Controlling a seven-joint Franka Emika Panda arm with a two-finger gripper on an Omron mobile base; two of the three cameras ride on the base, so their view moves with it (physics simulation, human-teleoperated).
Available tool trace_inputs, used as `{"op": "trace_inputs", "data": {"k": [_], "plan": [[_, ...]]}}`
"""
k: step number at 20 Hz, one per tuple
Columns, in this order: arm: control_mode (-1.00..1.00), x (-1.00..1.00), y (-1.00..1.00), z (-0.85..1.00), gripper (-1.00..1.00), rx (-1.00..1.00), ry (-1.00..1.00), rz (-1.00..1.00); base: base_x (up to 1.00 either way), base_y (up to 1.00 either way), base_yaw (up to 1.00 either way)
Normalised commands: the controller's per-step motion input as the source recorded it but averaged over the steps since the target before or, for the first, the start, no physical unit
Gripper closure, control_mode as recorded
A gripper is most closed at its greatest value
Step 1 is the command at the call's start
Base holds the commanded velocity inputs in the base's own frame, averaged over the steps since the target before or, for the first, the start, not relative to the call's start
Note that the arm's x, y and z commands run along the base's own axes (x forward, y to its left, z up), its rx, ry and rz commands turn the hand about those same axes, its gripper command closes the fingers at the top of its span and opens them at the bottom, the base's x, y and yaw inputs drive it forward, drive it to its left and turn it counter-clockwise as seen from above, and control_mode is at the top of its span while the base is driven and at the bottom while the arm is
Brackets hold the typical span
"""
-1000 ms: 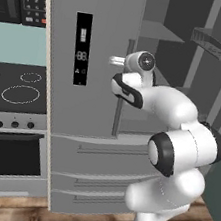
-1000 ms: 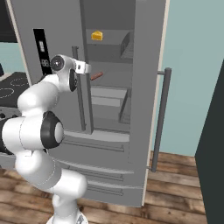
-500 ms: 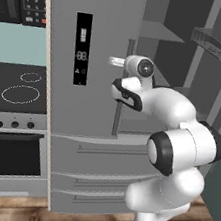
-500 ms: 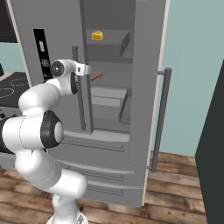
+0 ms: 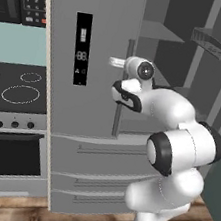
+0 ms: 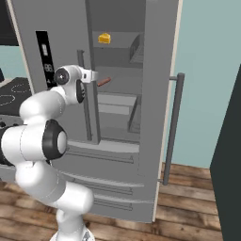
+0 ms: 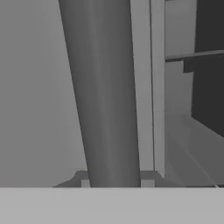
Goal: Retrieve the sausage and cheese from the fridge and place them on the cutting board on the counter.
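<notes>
Reaching forward at mid-fridge height, forearm level, elbow bent back toward the base, wrist pressing close against the bar handle (image 5: 122,89) of the left door of the fridge (image 5: 96,24). Gripper (image 6: 92,75) closing tight around that handle, fingers hidden behind the wrist; handle looming large and upright in the hand view (image 7: 105,96). Right door standing open. Cheese (image 6: 104,38) sitting on the upper shelf inside; sausage (image 6: 104,82) lying on the shelf below, just right of the gripper. Stove (image 5: 15,85) standing left of the fridge.
</notes>
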Motion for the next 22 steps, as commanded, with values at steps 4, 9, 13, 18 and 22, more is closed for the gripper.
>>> {"op": "trace_inputs", "data": {"k": [4, 9, 13, 18, 22], "plan": [[-1.00, -0.75, 0.05, 0.00, 1.00, 0.00, -0.16, -0.17, 0.00, 0.00, 0.00], [-1.00, -1.00, 0.04, 0.00, 1.00, 0.03, -0.27, -0.35, 0.00, 0.00, 0.00], [-1.00, -1.00, 0.43, 0.00, 1.00, 0.01, -0.21, -0.63, 0.00, 0.00, 0.00], [-1.00, -1.00, 0.40, 0.00, 1.00, 0.01, -0.18, -0.69, 0.00, 0.00, 0.00], [-1.00, -0.93, 0.67, 0.00, 1.00, 0.00, -0.18, -0.59, 0.00, 0.00, 0.00]]}}
